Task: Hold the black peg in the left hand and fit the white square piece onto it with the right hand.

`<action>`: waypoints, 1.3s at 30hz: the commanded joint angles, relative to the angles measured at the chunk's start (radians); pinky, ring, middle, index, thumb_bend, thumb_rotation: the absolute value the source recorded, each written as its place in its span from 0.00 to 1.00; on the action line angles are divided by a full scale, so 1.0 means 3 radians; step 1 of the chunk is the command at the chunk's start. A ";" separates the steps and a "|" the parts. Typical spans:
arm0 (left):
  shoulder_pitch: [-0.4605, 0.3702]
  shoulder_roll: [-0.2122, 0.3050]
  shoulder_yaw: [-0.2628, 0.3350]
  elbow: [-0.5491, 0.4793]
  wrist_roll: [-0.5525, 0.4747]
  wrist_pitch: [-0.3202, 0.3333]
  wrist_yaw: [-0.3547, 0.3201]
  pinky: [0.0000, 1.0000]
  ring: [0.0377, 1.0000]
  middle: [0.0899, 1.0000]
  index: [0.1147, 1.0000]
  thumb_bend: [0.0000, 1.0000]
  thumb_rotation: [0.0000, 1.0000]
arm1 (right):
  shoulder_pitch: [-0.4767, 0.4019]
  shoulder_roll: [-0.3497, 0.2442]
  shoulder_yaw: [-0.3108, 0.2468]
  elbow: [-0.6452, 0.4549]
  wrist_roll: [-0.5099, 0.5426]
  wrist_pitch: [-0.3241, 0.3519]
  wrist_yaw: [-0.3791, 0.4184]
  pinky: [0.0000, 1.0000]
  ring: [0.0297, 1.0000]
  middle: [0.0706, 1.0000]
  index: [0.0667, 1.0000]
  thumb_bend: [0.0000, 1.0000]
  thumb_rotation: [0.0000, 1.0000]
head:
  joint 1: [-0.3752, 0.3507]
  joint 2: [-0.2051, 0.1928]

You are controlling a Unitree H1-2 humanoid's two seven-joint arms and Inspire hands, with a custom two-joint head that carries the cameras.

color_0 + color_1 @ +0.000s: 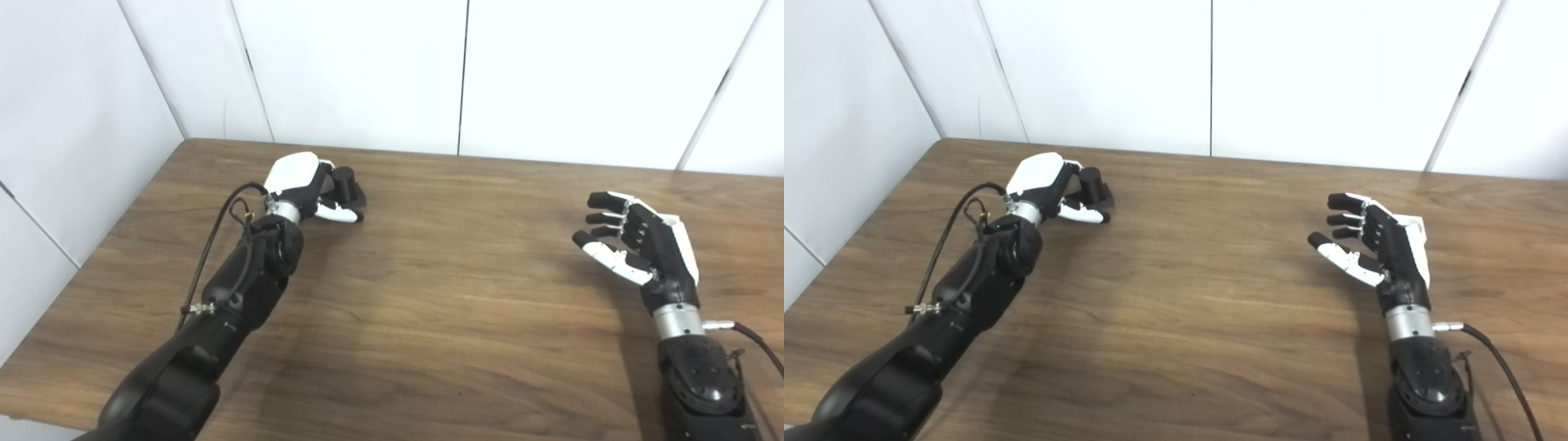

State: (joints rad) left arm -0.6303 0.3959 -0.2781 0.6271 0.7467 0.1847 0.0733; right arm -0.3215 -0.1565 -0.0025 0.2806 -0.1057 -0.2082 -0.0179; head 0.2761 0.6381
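The black peg (347,186), a short cylinder on a black base, stands on the wooden table (429,294) left of centre, near the back. My left hand (304,187) is right beside it on its left. The fingers curl toward the peg and the thumb lies stretched along the front of its base, not closed on it. My right hand (637,245) hovers over the right side of the table, open and empty, palm facing left. No white square piece shows in either view.
White wall panels (367,73) stand along the table's back and left edges. The left arm's cable (211,245) loops beside the forearm. The right arm's cable (1494,361) trails off to the right.
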 commanded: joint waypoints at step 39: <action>0.0026 0.0195 -0.0133 -0.0186 -0.0689 -0.0783 -0.0543 0.68 0.77 0.76 0.42 0.52 0.08 | 0.0094 -0.0003 0.0001 -0.0177 -0.0047 -0.0044 -0.0055 0.59 0.66 0.71 0.67 0.69 0.31 | -0.0057 0.0054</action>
State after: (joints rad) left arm -0.6189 0.4437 -0.3048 0.5861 0.5543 -0.0205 -0.0308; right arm -0.2977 -0.1574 -0.0035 0.2428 -0.1118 -0.2038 -0.0319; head 0.2593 0.6519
